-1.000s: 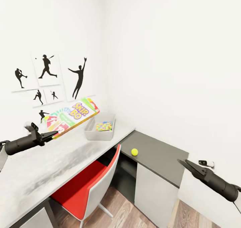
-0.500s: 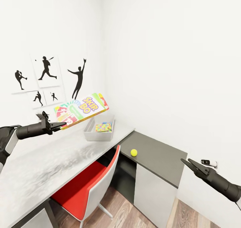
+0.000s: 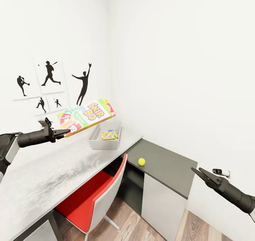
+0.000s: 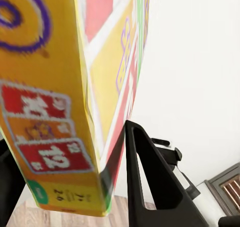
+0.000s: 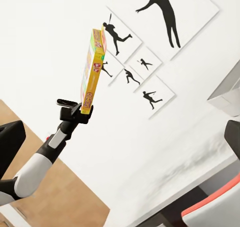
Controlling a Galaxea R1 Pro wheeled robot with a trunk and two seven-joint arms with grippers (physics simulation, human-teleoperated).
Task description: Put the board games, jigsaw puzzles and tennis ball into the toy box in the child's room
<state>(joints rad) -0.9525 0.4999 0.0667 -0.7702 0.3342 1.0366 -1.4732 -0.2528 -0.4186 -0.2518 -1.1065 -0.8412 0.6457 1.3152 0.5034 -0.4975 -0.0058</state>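
Since before nothing shifted, your left gripper (image 3: 66, 132) clamps Skip-Bo box (image 3: 86, 116) mid-left above toy box (image 3: 105, 138), right gripper (image 3: 196, 171) jaws open lower right.

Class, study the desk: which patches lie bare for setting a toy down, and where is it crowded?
Bare: the long grey desktop between the toy box and the near edge, and the dark side top beyond the tennis ball. Crowded: the box corner, where the left gripper holds the Skip-Bo game above it.

Left gripper (image 3: 63, 132) holds a Skip-Bo board game (image 3: 86, 116) above the bench (image 3: 42, 177), beside the toy box (image 3: 105, 137); a tennis ball (image 3: 141, 161) lies apart.
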